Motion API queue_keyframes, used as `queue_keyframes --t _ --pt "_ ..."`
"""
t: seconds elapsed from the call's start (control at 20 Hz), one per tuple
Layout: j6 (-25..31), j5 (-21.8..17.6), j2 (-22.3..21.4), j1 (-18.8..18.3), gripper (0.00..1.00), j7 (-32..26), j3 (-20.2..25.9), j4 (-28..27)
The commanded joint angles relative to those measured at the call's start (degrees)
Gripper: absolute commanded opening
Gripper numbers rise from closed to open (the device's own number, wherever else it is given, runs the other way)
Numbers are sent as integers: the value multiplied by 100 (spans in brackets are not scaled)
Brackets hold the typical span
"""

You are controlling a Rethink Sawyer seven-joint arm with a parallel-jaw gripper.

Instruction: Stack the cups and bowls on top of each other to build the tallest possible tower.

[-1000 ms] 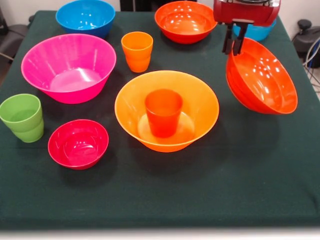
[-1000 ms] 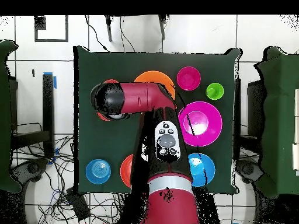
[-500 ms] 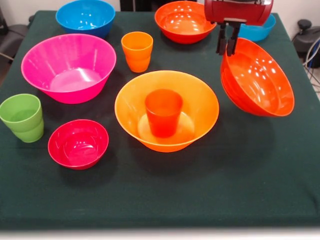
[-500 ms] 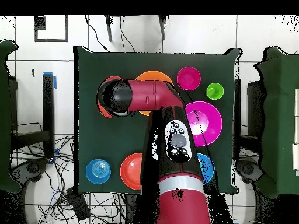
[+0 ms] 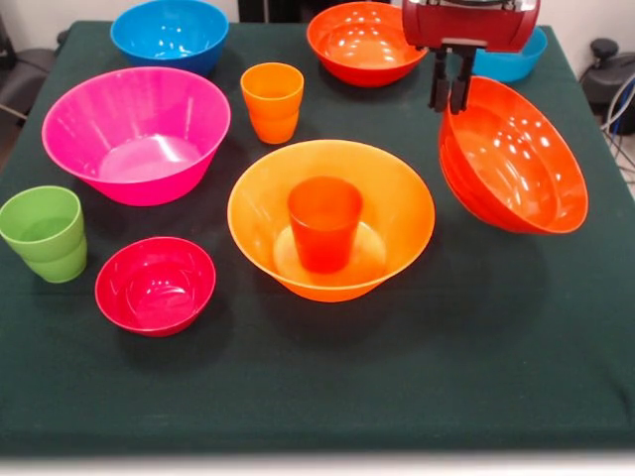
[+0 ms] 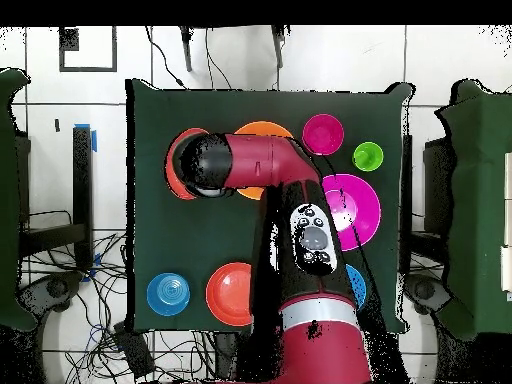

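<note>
My gripper is shut on the far rim of a red-orange bowl, which hangs tilted with its opening toward the camera, right of the tower. The tower is a wide orange bowl at the table's middle with a red-orange cup upright inside it. An orange cup stands behind it and a green cup at the left edge. Overhead, the arm covers most of the held bowl and the orange bowl.
A pink bowl and a small crimson bowl sit at the left. At the back are a blue bowl, a second red-orange bowl and another blue bowl behind the gripper.
The gripper has carried the tilted red-orange bowl a little to the left in the front view, nearer the orange bowl. Nothing else has moved.
</note>
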Motion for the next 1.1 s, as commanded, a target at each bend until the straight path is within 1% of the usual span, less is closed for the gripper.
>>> queue_keyframes --t 0.05,0.25,0.4,1.1 --pt "801 -52 41 -155 0 -644 637 84" --pt "739 -41 -26 -232 0 -659 711 221" --pt "642 -12 -17 -369 0 -745 837 320" --pt "912 -47 -46 -1028 0 -1066 1425 332"
